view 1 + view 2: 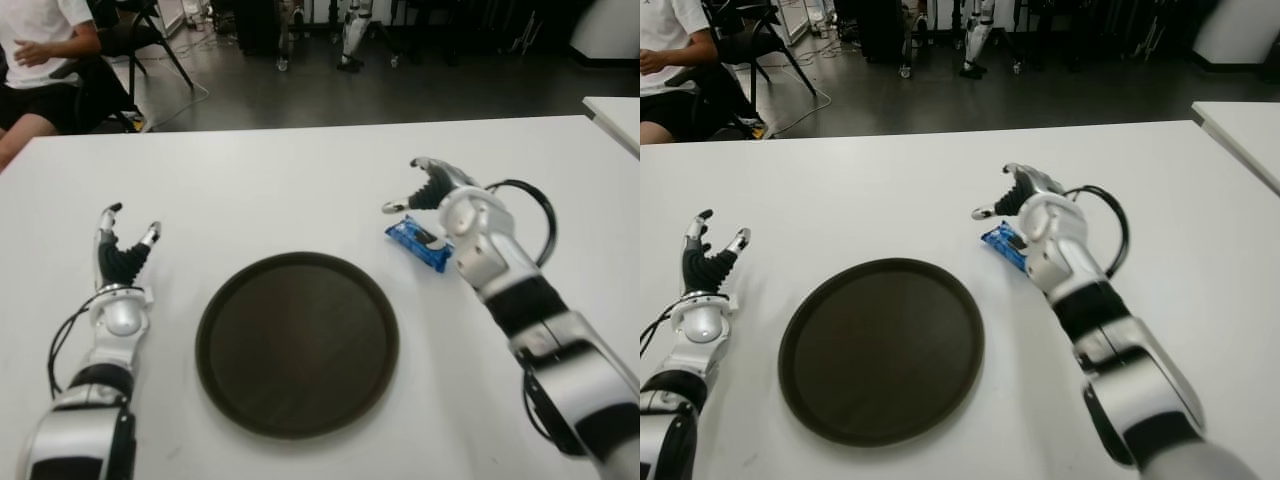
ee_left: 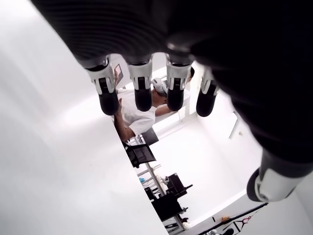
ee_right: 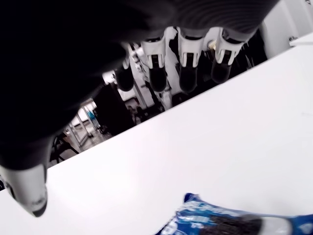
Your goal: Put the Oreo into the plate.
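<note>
A blue Oreo packet (image 1: 418,243) lies flat on the white table (image 1: 300,190), just right of the round dark plate (image 1: 297,343). My right hand (image 1: 418,192) hovers over the packet's far end with fingers spread and thumb out to the left, holding nothing. In the right wrist view the packet (image 3: 230,223) shows below the open fingertips (image 3: 188,73), apart from them. My left hand (image 1: 124,245) stands to the left of the plate with fingers open upward. The plate holds nothing.
A seated person (image 1: 40,60) is beyond the table's far left corner, beside dark chairs. A second white table (image 1: 615,115) begins at the far right. Stands and robot legs (image 1: 350,40) fill the floor behind.
</note>
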`<state>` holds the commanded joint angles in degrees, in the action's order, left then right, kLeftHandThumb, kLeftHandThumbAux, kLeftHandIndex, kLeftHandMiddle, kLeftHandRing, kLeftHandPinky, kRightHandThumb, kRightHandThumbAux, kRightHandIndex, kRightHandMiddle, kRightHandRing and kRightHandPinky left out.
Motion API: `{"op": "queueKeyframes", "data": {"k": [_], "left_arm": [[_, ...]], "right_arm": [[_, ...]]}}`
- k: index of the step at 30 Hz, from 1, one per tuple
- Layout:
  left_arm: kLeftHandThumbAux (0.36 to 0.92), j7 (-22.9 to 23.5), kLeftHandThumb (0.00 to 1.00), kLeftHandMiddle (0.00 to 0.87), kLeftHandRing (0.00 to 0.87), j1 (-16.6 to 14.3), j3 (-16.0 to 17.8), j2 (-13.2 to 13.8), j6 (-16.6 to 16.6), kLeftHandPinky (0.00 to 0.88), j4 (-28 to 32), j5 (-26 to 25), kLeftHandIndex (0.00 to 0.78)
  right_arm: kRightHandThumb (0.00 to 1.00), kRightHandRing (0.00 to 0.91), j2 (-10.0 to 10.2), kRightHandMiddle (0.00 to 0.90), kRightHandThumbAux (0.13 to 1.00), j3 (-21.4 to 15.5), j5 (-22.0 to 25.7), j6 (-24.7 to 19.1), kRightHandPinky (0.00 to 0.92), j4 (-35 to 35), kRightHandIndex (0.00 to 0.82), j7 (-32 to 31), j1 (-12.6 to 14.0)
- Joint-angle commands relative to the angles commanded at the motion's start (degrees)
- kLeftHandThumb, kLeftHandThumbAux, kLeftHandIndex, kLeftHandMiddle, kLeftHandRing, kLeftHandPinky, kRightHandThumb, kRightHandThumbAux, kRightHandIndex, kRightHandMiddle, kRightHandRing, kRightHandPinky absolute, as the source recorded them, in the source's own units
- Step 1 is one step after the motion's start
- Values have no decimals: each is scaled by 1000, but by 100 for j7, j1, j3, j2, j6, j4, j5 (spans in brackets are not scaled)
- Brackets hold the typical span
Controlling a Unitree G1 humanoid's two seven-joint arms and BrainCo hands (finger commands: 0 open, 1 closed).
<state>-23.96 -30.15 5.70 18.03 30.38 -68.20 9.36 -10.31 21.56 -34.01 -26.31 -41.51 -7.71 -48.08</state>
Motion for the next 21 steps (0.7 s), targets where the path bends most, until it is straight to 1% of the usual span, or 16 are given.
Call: {"op": "queueKeyframes", "data": {"k": [3,7,11,15,19,21], "left_arm": [[574,-30,0,0,0,6,-26,3,-18,0,18,31,0],[565,-69,0,0,0,16,-60,6,-67,0,21,72,2],[554,-55,0,0,0,35,-59,3,-42,0,36,67,3],[545,-65,0,0,0,65,-78,-2,6,0,81,86,3],[545,-38,0,0,0,85,-57,-14,32,0,108,60,8],[555,-11,0,0,0,96,-28,-30,66,0,121,23,9]], "right_arm": [[0,96,47,145,612,7,20,131,0,-336,130,83,-110],[0,103,61,152,611,53,-4,95,0,-414,148,39,-174],[0,112,115,162,608,114,-37,-115,0,-510,163,-112,-274],[0,117,155,169,613,97,-5,-335,0,-561,176,-223,-328],[0,120,207,173,621,69,11,-456,0,-667,183,-157,-360],[0,125,237,178,628,57,13,-507,0,-781,194,-89,-392]]}}
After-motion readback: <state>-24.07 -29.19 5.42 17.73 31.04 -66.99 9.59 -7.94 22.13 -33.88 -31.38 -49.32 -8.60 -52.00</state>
